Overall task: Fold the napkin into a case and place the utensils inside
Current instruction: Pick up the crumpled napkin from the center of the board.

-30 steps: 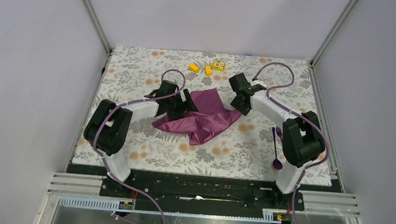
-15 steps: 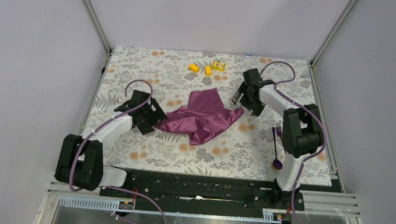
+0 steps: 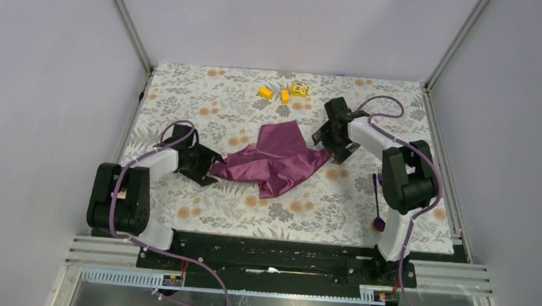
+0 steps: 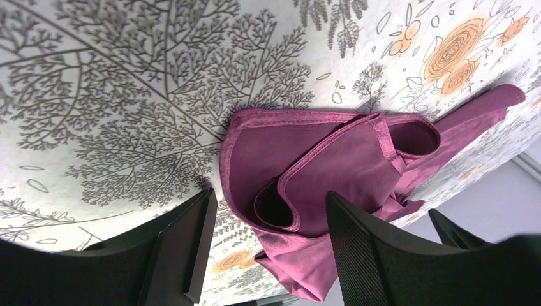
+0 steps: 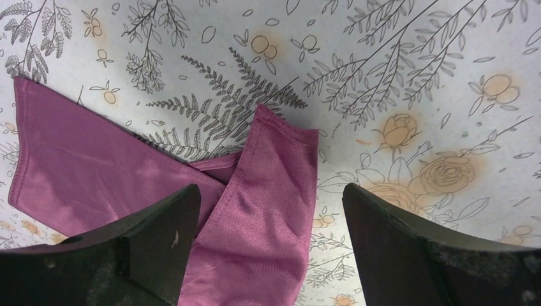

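Note:
The plum-purple napkin [image 3: 275, 157] lies crumpled in the middle of the floral tablecloth; it is not folded into a case. My left gripper [image 3: 208, 169] is open at the napkin's left corner [image 4: 306, 166], with the folded cloth between its fingers [image 4: 185, 248]. My right gripper [image 3: 331, 147] is open at the napkin's right corner [image 5: 268, 197], fingers [image 5: 389, 248] on either side of it. The dark purple spoon [image 3: 379, 220] and fork [image 3: 380, 181] lie at the right, partly hidden by the right arm.
Three small yellow blocks [image 3: 284, 93] sit at the back middle of the tablecloth [image 3: 185, 97]. Metal frame posts and grey walls bound the table on three sides. The arms' bases stand at the near edge.
My left arm has swung out and lowered to the napkin's left corner. My right gripper has moved down to the napkin's right corner. The napkin has barely shifted.

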Robot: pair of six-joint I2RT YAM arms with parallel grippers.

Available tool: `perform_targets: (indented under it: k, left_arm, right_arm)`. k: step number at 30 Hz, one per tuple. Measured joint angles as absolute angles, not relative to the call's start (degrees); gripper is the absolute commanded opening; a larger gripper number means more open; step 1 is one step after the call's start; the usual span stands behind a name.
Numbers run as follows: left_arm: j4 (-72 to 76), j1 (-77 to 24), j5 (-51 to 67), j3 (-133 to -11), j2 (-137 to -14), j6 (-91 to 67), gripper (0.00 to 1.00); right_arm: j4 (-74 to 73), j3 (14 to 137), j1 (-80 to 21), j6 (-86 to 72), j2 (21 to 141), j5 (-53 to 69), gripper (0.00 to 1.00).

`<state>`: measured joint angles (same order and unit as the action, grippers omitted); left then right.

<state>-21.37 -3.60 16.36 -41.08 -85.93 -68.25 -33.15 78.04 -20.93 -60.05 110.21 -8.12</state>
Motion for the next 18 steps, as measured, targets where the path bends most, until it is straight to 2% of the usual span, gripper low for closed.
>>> perform_targets:
  k: [5, 9, 16, 18]
  left_arm:
    - [-20.1, -1.4, 16.1, -36.6, -81.6, -71.3, 0.68]
    - [-19.7, 2.9, 16.6, -32.8, -77.9, -72.2, 0.57]
    - [-14.2, 4.9, 24.8, -33.1, -83.8, -73.1, 0.5]
    - [-12.8, 4.9, 26.3, -33.0, -84.9, -73.3, 0.45]
  right_arm:
    - [-33.4, 78.0, -22.2, -62.5, 110.5, -9.3, 0.87]
    - [-34.3, 78.0, -22.9, -63.7, 110.9, -11.1, 0.87]
    - [-35.8, 79.4, -24.4, -64.8, 113.0, -14.1, 0.86]
    - [-36.2, 79.9, -24.7, -65.0, 113.6, -14.5, 0.86]
